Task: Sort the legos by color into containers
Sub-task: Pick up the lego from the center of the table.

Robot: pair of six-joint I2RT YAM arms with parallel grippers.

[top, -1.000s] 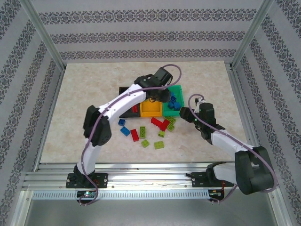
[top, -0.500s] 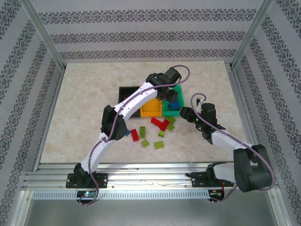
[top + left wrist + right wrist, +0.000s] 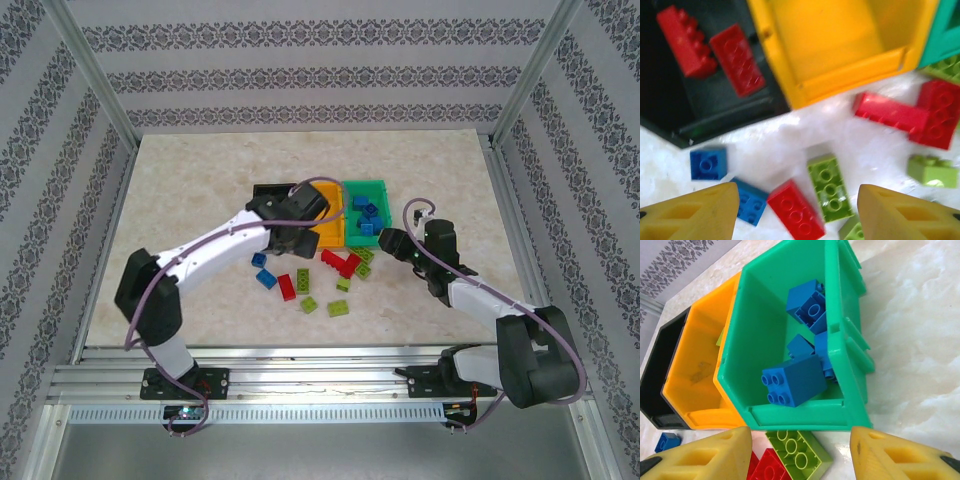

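Three bins are sitting in a row on the counter (image 3: 180,200) as you are looking down from above: the black bin (image 3: 725,117) on the left, the orange bin (image 3: 830,40) in the middle and the green bin (image 3: 765,315) on the right, packed close side by side. Two red bricks (image 3: 737,60) are lying flat inside the black bin, and a handful of blue bricks (image 3: 795,380) are lying heaped in the green bin, a big square one resting against its near wall. You are seeing the rest of the legos as loose bricks (image 3: 286,287) — red, blue and lime — lying scattered on the counter just in front of the bins. Among them, a red pair (image 3: 905,117) is forming an L near the orange bin's front corner, and a lime brick (image 3: 797,452) is lying just beside the green bin's near wall with a red one right beside it. Your left fingers (image 3: 287,243) are hanging over the scatter in front of the black and orange bins. They are standing apart and holding nothing, with a red, a lime and a blue brick showing in the gap below them. Your right fingers (image 3: 383,238) are hovering near the green bin's near right corner — likewise standing apart and gripping nothing.
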